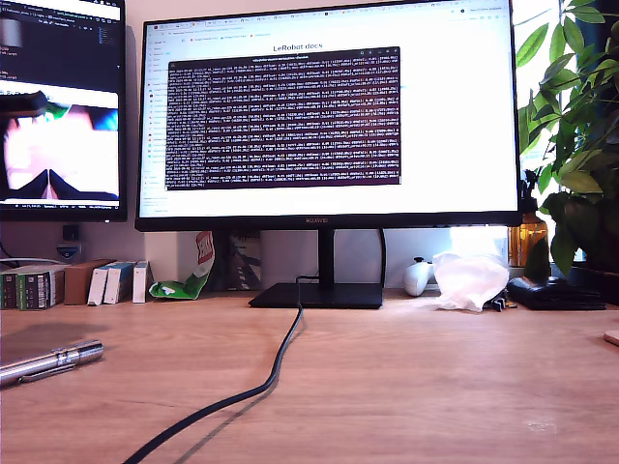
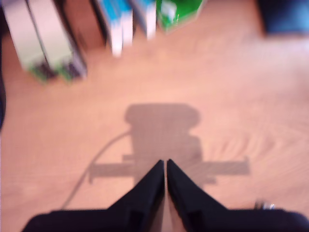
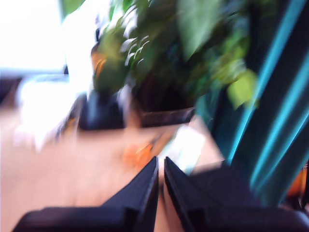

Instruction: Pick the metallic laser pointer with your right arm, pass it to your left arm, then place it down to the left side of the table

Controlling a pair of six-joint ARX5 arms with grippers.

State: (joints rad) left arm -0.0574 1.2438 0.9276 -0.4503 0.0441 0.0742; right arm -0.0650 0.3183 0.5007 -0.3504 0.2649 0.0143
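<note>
You see the metallic laser pointer (image 1: 48,362) on the table (image 1: 406,387) only in exterior view; my first gripper (image 2: 165,166) and my second gripper (image 3: 160,164) are closed, empty.

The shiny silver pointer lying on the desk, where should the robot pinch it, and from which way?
Probably the middle of the metallic laser pointer, coming from above. It lies flat on the table at the exterior view's left, so jaws closing across its narrow round barrel should hold it best, clear of the thin side clip.
</note>
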